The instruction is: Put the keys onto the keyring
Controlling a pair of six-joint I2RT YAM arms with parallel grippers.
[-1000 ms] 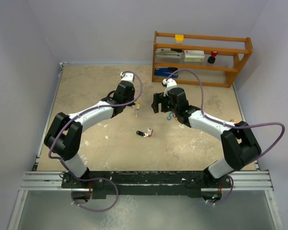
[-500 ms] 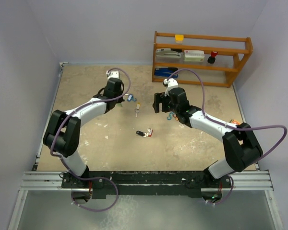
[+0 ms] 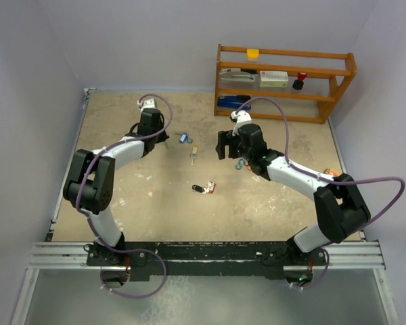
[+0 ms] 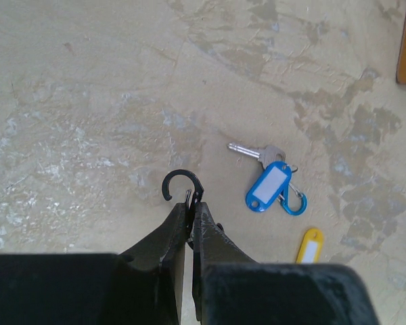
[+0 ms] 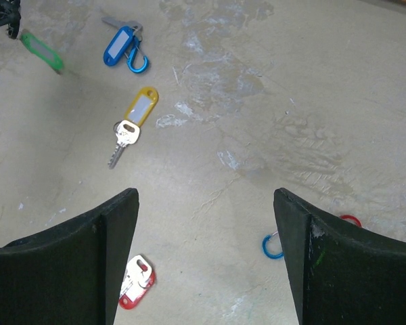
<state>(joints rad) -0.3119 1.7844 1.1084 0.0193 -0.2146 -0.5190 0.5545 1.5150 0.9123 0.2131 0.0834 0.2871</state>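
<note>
Left wrist view: left gripper [image 4: 191, 215] pinches the thin black hook-shaped keyring [image 4: 178, 180], fingers pressed together on it.
Blue-tagged silver key [image 4: 267, 184] lies at three o'clock of the hook, yellow-tagged key [image 4: 310, 245] at four; they look light, stiff and flat, likely best pinched by the tag edges. Right gripper [image 5: 203, 210] hangs spread.

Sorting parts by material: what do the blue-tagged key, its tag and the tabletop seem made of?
Blue-tagged key: likely bare metal, silvery with dull shine. Blue tag: probably plastic, smooth, saturated colour, with a white paper-like insert. Tabletop: unclear, perhaps coated board; matte beige, worn in grey patches.
</note>
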